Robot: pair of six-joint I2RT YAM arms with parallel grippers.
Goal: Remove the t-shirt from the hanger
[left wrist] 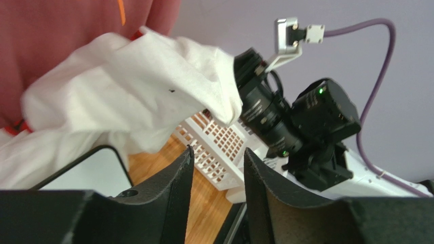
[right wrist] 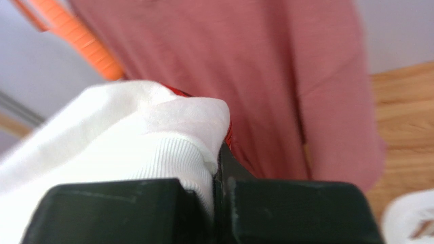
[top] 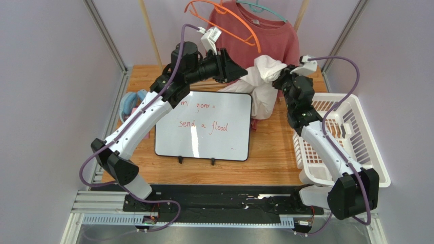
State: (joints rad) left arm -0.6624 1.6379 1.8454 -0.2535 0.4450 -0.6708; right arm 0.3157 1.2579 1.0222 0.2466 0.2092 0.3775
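Beyond one whiteboard (top: 204,127) on the counter (top: 270,162) and one white basket (top: 351,137) at its right, the white t-shirt (top: 262,76) hangs bunched in mid-air. Its ribbed edge is pinched in the clenched right gripper (right wrist: 218,168), while the left gripper (left wrist: 218,155), spread and grasping nothing, points at the cloth from just beside it. Both arms reach up and inward; behind them hang one red shirt (top: 275,40), an orange hanger (top: 239,28) and a teal hanger (top: 262,10).

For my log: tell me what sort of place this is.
Probably a lab test cell, not a home: bare walls boxing in a wooden table, with a whiteboard and a laundry basket.
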